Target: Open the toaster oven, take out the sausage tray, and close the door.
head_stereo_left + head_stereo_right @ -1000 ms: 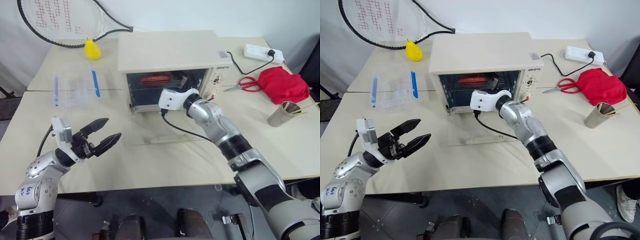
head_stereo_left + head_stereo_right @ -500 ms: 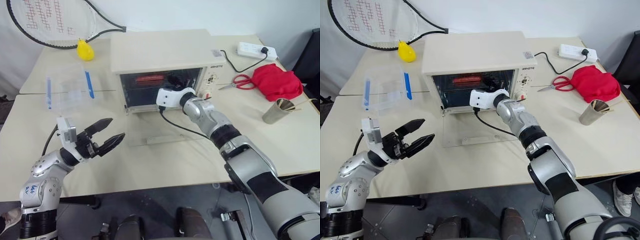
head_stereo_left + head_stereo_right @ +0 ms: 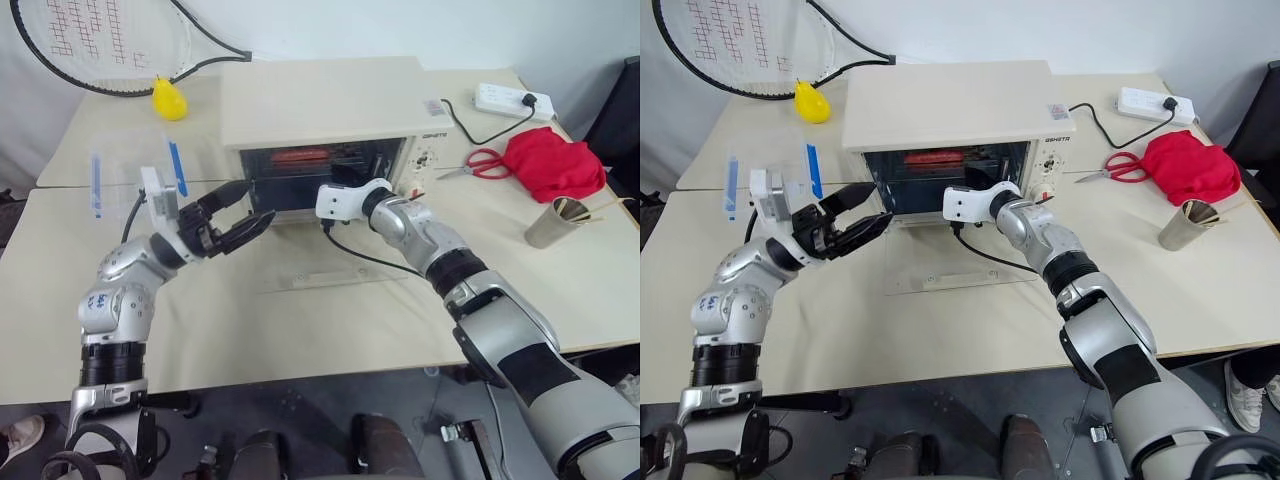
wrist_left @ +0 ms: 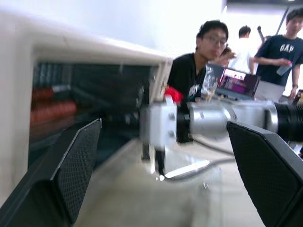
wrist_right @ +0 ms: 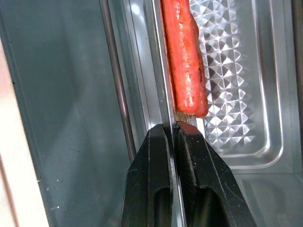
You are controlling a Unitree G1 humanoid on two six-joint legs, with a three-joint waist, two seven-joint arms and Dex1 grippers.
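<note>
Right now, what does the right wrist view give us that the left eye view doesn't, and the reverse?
Right wrist view alone: the right gripper shut on the rim of the sausage tray, with the sausage ending just beyond the fingertips.

Left eye view alone: the open left gripper held beside the toaster oven, the door folded flat on the table, plus the scissors and red cloth.

Both: the oven cavity with the sausage inside.
</note>
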